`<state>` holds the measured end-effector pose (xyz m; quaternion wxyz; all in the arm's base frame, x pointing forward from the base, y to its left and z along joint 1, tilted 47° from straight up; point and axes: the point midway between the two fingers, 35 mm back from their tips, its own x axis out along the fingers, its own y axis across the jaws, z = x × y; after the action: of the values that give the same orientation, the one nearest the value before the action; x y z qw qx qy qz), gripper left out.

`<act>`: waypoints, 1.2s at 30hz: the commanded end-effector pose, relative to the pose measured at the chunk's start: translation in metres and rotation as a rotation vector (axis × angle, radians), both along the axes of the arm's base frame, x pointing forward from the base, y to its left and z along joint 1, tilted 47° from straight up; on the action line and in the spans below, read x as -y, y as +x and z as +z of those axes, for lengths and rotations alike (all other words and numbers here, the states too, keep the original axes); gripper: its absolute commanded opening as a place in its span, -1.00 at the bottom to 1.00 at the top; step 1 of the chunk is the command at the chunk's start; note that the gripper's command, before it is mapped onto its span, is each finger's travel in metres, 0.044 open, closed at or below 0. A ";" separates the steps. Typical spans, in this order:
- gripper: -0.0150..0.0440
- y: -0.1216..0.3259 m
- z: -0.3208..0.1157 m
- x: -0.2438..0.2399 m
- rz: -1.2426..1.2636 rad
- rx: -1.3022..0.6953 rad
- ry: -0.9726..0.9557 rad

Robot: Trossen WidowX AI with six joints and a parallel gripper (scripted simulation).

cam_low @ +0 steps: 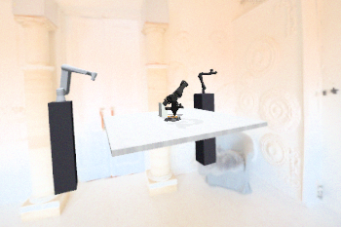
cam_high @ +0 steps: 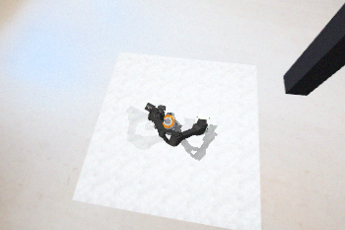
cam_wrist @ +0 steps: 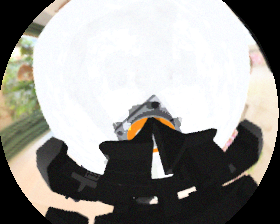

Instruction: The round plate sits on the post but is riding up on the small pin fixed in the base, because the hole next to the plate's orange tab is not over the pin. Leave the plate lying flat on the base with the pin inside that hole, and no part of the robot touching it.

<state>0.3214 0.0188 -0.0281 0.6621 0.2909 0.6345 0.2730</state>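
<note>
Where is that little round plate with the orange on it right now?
In the top view the round grey plate with the orange rim sits near the middle of the white table, directly beneath the black arm's closed gripper, on its small base.

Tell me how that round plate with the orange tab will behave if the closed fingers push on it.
The round plate looks stiff and flat, so it should probably turn as one piece rather than bend. It seems small beside the gripper, so likely light and easily overshot. Its orange tab by the shut fingers probably offers the best edge to nudge.
</note>
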 end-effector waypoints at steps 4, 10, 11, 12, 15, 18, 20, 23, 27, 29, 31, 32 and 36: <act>-0.49 -0.001 -0.008 0.008 0.000 -0.005 -0.006; -0.49 -0.004 -0.013 0.013 0.000 -0.005 -0.006; -0.49 -0.004 -0.014 0.014 0.000 -0.005 -0.006; -0.49 -0.005 -0.015 0.015 0.000 -0.005 -0.006; -0.49 -0.006 -0.017 0.018 0.000 -0.005 -0.006; -0.49 -0.008 -0.019 0.019 0.000 -0.005 -0.006; -0.49 -0.009 -0.020 0.021 0.000 -0.005 -0.006; -0.49 -0.011 -0.022 0.022 0.000 -0.005 -0.007; -0.49 -0.012 -0.026 0.024 0.000 -0.005 -0.007; -0.49 -0.013 -0.026 0.024 0.000 -0.005 -0.007; -0.49 -0.012 -0.022 0.028 0.000 -0.005 -0.007; -0.49 -0.012 -0.018 0.032 0.000 -0.005 -0.008; -0.49 -0.015 -0.001 0.049 0.000 -0.006 -0.009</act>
<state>0.3046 -0.0168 -0.0415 0.6537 0.2930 0.6425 0.2721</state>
